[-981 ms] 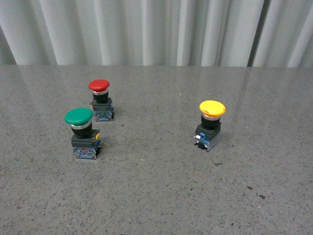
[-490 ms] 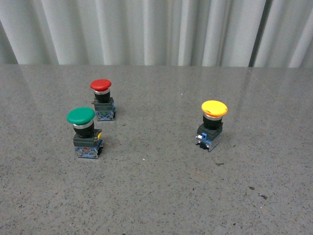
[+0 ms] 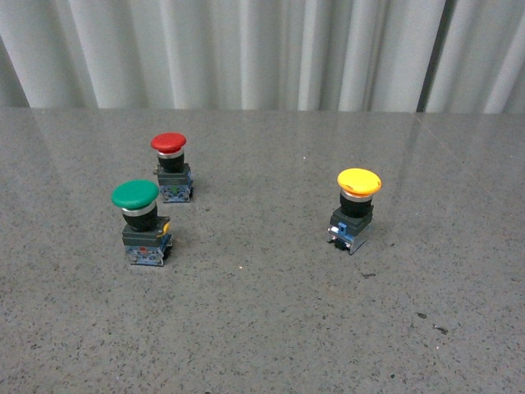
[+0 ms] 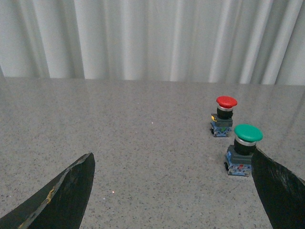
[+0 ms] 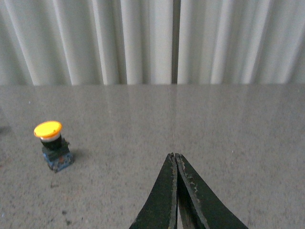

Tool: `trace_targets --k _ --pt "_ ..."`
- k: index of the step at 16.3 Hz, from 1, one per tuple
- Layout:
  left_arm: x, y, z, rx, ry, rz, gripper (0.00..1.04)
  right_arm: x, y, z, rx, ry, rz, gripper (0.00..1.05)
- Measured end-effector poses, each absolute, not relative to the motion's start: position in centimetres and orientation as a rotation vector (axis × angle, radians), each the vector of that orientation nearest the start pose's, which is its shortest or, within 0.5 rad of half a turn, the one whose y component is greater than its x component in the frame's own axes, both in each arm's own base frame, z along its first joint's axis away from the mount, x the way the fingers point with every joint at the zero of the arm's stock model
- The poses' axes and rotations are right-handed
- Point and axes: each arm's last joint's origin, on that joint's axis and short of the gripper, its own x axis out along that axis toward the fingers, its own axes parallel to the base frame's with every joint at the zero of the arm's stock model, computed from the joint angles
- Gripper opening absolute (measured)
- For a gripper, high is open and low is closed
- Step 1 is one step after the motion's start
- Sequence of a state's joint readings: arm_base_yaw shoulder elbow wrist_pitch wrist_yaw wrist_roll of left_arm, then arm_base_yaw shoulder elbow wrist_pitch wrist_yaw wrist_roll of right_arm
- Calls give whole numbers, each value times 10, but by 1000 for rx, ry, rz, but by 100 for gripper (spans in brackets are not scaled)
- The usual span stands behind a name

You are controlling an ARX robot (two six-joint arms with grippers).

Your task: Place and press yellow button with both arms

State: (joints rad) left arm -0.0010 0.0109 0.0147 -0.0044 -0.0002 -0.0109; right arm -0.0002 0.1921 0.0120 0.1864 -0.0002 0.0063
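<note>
Front view: neither arm showed. I found the yellow button [image 3: 357,207] standing upright on the grey speckled worktop [image 3: 262,328], right of centre, well apart from the green button [image 3: 139,220] and the red button [image 3: 171,166], which sat toward the left side, the red one nearer the far edge by the curtain [image 3: 246,49]. Nothing touched the yellow button.

Left wrist view: the left gripper [image 4: 171,191] was spread wide, its two dark fingers [image 4: 62,195] at either side of the picture with only bare worktop between them. It held nothing. The green and red buttons lay ahead of it, the green one just beside one finger in the picture; I could not tell whether they touched. The yellow button did not appear here.

Right wrist view: the right gripper [image 5: 176,167] had its fingers pressed together, tip to tip, with nothing between them. The yellow button [image 5: 52,145] stood off to one side of it, well apart, midway toward the far edge.

Handling judgement: I took the button for a small, light, rigid plastic-and-metal part, top-heavy under its broad mushroom cap, so likely to tip or skate on this glossy worktop if pushed from the side. The smooth domed cap looked a poor place to pinch. I judged the square dark base, or the black neck beneath the silver collar, the better hold for one arm, leaving the cap free for the other to press straight down.
</note>
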Motion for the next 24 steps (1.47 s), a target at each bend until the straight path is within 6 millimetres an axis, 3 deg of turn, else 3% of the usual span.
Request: trace_targets --k 7,24 --pt "97 0 167 -11 1 0 98 97 0 170 6 -27 1 2" --pt "97 0 167 -10 0 -1 98 97 0 167 6 -4 0 2"
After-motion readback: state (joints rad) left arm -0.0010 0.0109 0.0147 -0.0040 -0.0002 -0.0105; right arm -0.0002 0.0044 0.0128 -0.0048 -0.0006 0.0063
